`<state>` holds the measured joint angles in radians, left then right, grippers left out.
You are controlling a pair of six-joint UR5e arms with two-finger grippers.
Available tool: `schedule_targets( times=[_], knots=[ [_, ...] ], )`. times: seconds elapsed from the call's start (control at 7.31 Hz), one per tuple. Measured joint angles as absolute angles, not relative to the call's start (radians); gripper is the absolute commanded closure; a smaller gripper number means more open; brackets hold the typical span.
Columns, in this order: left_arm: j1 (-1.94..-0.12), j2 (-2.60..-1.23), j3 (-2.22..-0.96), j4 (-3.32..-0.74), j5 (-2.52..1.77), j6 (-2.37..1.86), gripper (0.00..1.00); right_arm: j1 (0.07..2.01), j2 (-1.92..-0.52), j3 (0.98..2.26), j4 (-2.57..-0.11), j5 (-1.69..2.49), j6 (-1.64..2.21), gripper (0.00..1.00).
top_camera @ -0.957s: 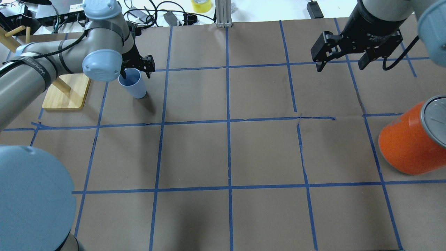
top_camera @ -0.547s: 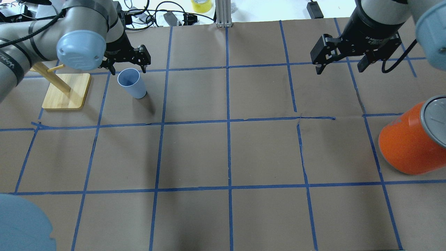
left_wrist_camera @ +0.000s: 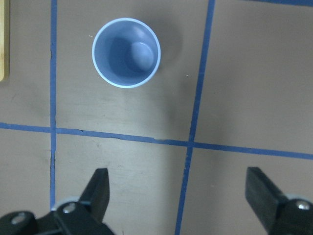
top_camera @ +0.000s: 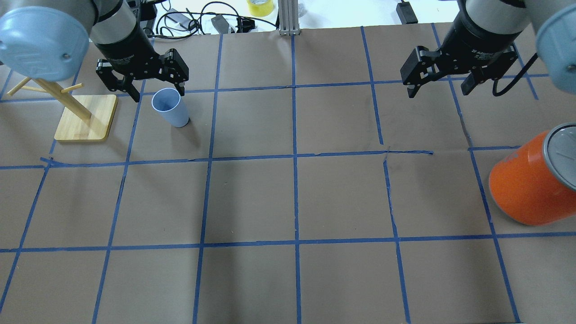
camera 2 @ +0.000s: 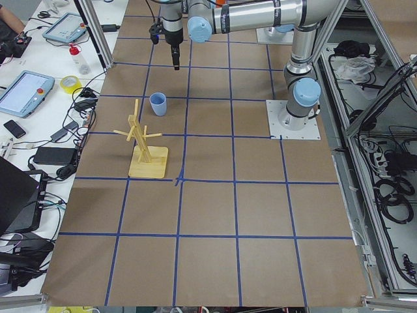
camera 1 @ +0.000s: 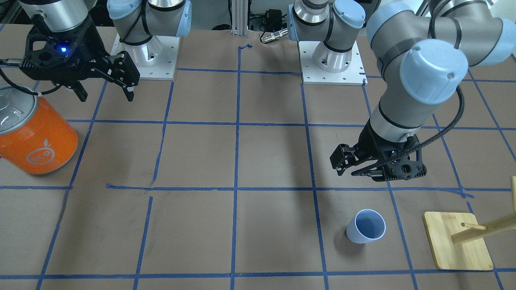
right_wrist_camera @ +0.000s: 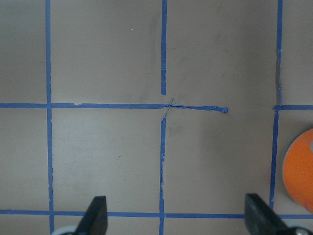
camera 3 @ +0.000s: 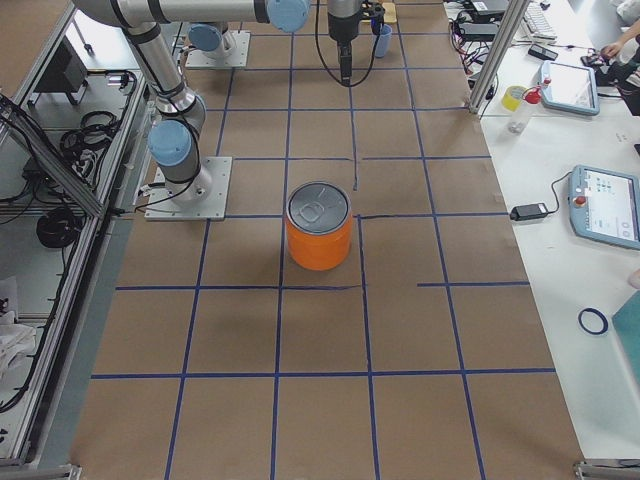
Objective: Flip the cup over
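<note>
An orange can (top_camera: 526, 191) is seen upright at the overhead frame's right edge. A wooden peg stand (top_camera: 85, 119) is set at upper left. A yellow roll (top_camera: 260, 6), probably tape, is glimpsed at the top.

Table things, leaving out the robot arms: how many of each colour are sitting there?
Blue: 1, the cup
Orange: 1, the can
Pale wood: 1, the peg stand
Total: 3
</note>
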<state>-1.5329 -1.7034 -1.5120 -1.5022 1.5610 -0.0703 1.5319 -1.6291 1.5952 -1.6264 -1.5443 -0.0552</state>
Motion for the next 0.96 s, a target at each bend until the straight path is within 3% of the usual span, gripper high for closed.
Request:
schedule_targets(
  times=[0.96],
  knots=[
    [-1.531, -1.577, -1.56, -1.624, 1.566, -0.065, 0.0, 1.536, -1.61, 1.56, -1.641, -1.53, -0.054, 0.0]
  ],
)
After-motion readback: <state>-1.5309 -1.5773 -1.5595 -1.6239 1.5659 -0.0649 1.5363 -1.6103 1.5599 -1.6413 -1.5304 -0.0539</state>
